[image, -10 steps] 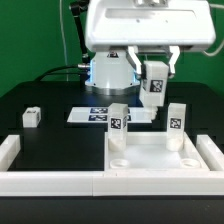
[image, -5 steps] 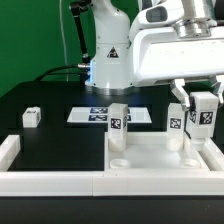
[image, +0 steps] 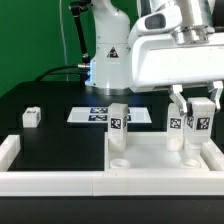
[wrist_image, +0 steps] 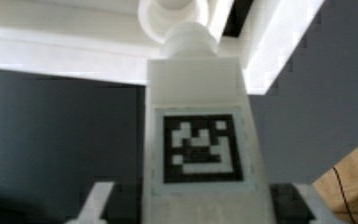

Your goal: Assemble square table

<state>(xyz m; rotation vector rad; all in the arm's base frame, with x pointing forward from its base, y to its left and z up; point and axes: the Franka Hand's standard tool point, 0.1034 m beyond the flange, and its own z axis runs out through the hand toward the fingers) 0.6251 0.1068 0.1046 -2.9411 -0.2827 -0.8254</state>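
Note:
The white square panel point(image: 150, 158) lies at the front of the exterior view, on its right. Two white tagged legs stand upright in it: one on the left point(image: 118, 119), one on the right point(image: 176, 122). My gripper point(image: 201, 124) is shut on a third tagged leg point(image: 201, 116) and holds it upright over the panel's right side, just beside the right standing leg. In the wrist view this leg point(wrist_image: 197, 120) fills the middle between my fingers point(wrist_image: 98, 203), and a round corner socket point(wrist_image: 176, 14) of the panel shows beyond its tip. A fourth leg point(image: 32, 116) lies on the black table at the left.
The marker board point(image: 95, 115) lies flat behind the panel. Long low white border rails run along the front point(image: 50, 182) and the left point(image: 9, 150). The robot's base point(image: 108, 60) stands at the back.
My gripper has carried the leg from the middle back toward the exterior view's right, then lowered it slightly beside the right standing leg. The other parts have not moved.

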